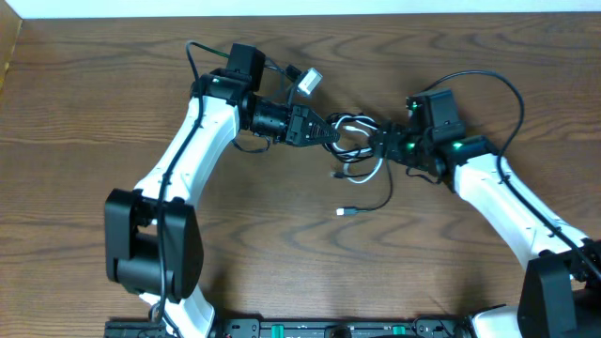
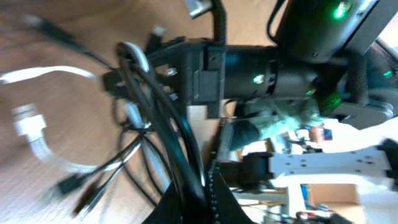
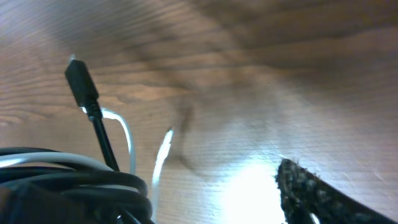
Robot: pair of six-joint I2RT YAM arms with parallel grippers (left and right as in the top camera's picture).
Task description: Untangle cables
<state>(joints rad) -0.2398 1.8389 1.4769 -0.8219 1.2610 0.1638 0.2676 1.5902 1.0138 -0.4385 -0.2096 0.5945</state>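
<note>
The black and white cables [image 1: 353, 131] form a tangle between my two grippers at the table's middle back. A white plug end [image 1: 346, 211] and a black strand [image 1: 388, 192] trail toward the front. My left gripper [image 1: 324, 131] is shut on several black strands [image 2: 180, 155] of the bundle, seen at its jaws [image 2: 202, 202]. My right gripper [image 1: 383, 145] is at the tangle's right side. In its wrist view the bundle [image 3: 74, 186] lies against its left side, and one finger [image 3: 311, 193] stands far apart. A black plug [image 3: 79, 84] sticks up, and a white strand [image 3: 160, 162] hangs below.
The brown wooden table [image 1: 94, 113] surrounds the tangle. The arms' own thicker black wires loop behind each wrist [image 1: 502, 89]. A grey camera [image 1: 308, 82] sits near the left wrist. White cable loops [image 2: 37, 134] hang above the wood in the left wrist view.
</note>
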